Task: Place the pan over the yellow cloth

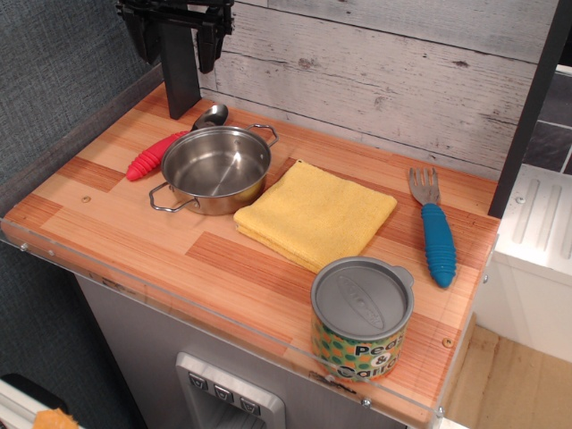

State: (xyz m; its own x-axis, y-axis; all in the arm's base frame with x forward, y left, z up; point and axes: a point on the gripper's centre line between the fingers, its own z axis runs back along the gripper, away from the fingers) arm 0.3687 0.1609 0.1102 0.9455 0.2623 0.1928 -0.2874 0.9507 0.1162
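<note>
The pan (pixel 215 168) is a small shiny steel pot with two wire loop handles. It stands upright and empty on the wooden table, left of centre. The yellow cloth (pixel 315 214) lies folded flat just to its right, its near corner touching or almost touching the pan's side. My gripper (pixel 175 34) hangs at the top left, well above and behind the pan. Its black fingers point down, stand apart and hold nothing.
A spoon with a red handle (pixel 156 155) lies behind and left of the pan, touching it. A fork with a blue handle (pixel 437 239) lies at the right. A printed can with a grey lid (pixel 360 319) stands near the front edge. A plank wall runs behind the table (pixel 116 232).
</note>
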